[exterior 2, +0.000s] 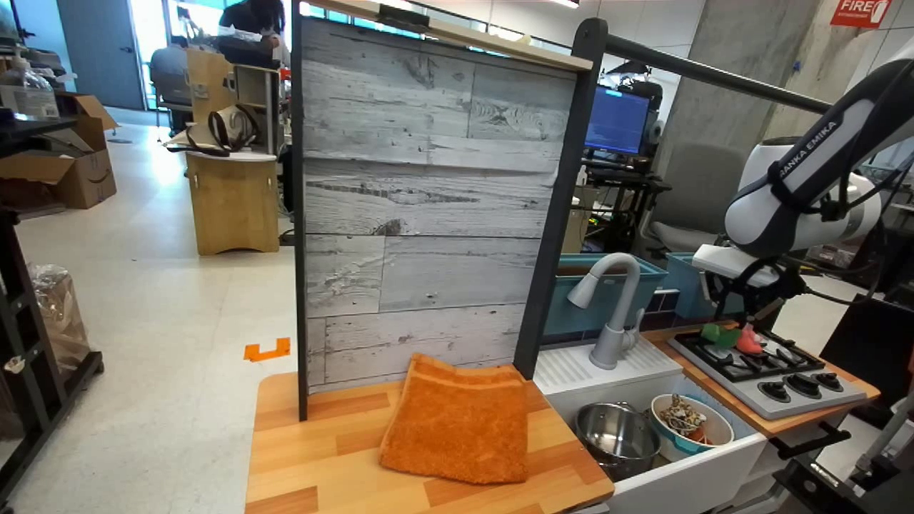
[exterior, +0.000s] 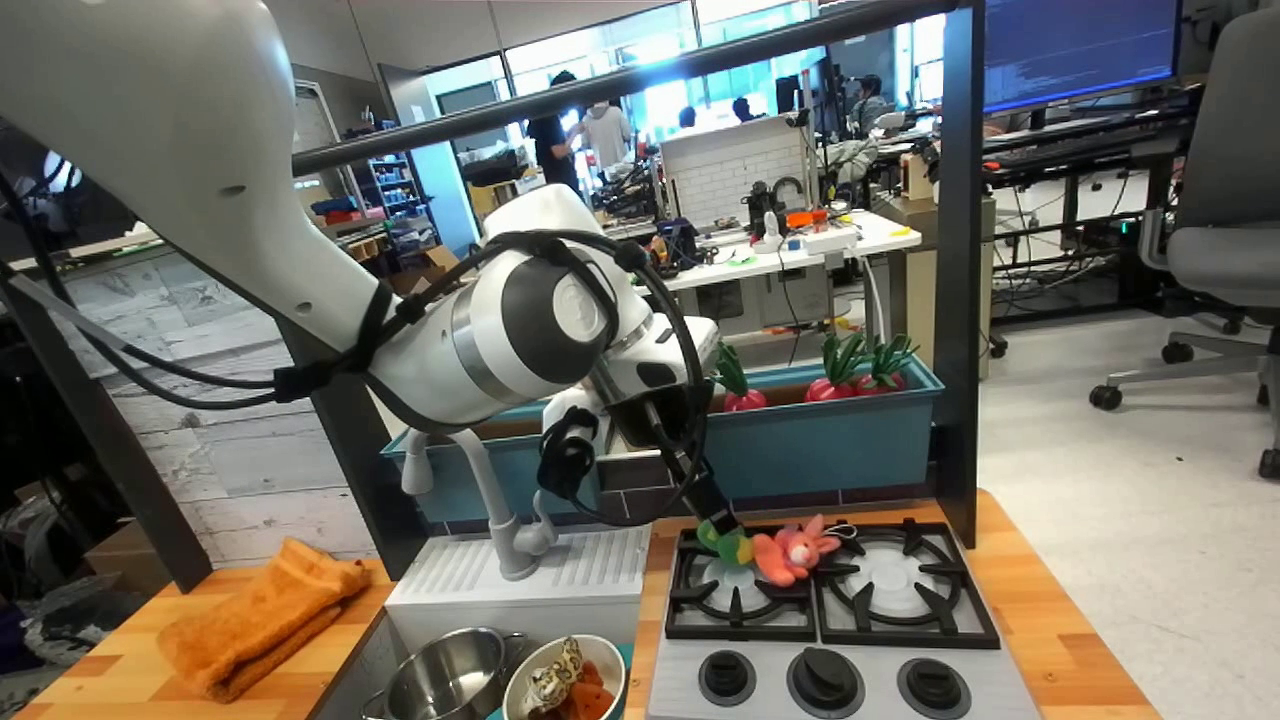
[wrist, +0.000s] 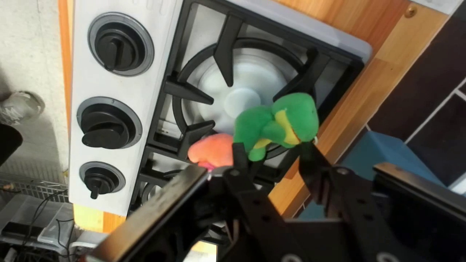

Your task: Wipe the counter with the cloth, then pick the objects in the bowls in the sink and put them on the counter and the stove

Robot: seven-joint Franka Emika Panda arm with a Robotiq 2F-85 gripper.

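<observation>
Wrist view: the green toy [wrist: 275, 131] is over the stove [wrist: 109, 86], near the worktop's back edge [wrist: 386, 71]; my claw [wrist: 273, 147] stands partly spread at it, whether gripping I cannot tell. A pink toy [wrist: 213, 149] lies just beside; the orange cloth [exterior 2: 457, 428], toward the opposite end.

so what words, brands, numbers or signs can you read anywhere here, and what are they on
"FIRE", on the red sign in an exterior view; its lower line is too blurred to read.
"RANKA EMIKA", on the robot arm.
Too small to read: the lines on the monitor and the label on the bottle.
</observation>
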